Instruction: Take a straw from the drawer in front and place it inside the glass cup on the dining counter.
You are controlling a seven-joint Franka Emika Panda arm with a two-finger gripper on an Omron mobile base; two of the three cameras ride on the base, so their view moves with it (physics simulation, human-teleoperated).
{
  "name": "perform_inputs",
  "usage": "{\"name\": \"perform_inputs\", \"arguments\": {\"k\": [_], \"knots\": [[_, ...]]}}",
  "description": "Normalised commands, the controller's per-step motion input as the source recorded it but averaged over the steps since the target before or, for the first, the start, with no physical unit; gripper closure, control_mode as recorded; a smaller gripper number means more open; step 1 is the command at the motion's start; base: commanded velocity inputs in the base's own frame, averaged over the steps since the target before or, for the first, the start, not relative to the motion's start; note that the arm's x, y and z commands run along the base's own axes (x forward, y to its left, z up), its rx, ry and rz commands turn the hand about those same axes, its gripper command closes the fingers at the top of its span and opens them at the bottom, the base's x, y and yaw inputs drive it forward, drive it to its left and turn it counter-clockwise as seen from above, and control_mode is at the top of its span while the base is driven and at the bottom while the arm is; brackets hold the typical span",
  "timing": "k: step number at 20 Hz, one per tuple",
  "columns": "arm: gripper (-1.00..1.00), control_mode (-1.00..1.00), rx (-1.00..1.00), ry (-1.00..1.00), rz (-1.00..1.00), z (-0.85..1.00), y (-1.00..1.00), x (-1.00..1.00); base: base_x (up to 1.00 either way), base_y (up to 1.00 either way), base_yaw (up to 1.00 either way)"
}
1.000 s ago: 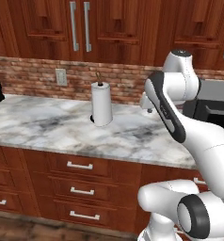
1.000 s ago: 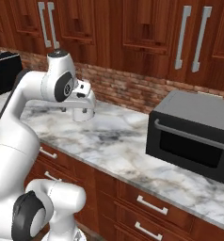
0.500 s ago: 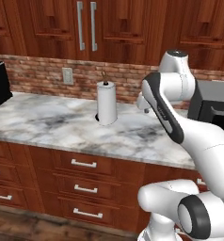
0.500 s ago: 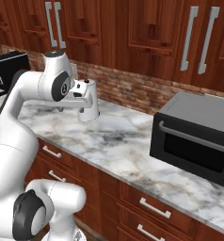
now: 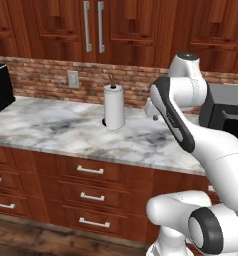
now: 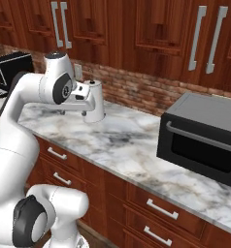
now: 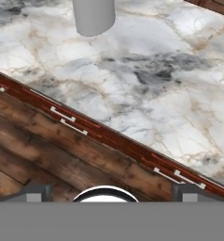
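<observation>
The robot is only at the start of its job: it is getting itself in front of the drawers, and no drawer is open yet. Its fingers (image 7: 112,187) are wide apart and hold nothing; in the hand view their two dark tips rise low down at each side. The hand hangs high over the marble bench (image 5: 56,125), near the white paper towel roll (image 5: 114,107), and looks down past the front edge of the bench to the wooden floor (image 7: 34,160). Under the bench are rows of red-brown drawers with silver bar handles. I think the top drawer (image 5: 90,170) below the roll may be the one to open, but I cannot be sure which drawer it is. The straw must be shut away inside, so nobody can see it now. The glass cup and the dining counter are somewhere else in the room. A black microwave (image 6: 200,138) sits on the bench off to the right. Next, I think the hand must come down low in front of the bench, turn to face the drawer, close on its thin handle and pull straight out. The handle is small, so the hand must line up well.
</observation>
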Motion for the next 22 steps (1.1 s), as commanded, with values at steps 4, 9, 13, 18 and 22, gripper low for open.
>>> {"name": "perform_inputs", "arguments": {"k": [4, 9, 13, 18, 22], "knots": [[-1.0, -1.0, 0.0, 0.0, 0.0, 0.0, 0.02, -0.03, -0.02, 0.0, 0.0], [-1.0, -1.0, -0.04, 0.0, 0.0, -0.02, 0.66, -0.3, 0.0, 0.0, 0.0], [-1.0, -1.0, -0.13, 0.0, 0.0, -0.17, 1.0, -0.31, 0.0, 0.0, 0.0], [-1.0, -1.0, -0.25, 0.0, 0.0, -0.46, 1.0, -0.17, 0.0, 0.0, 0.0], [-1.0, -1.0, -0.36, -0.03, 0.0, -0.61, 0.9, -0.01, 0.0, 0.0, 0.0]]}}
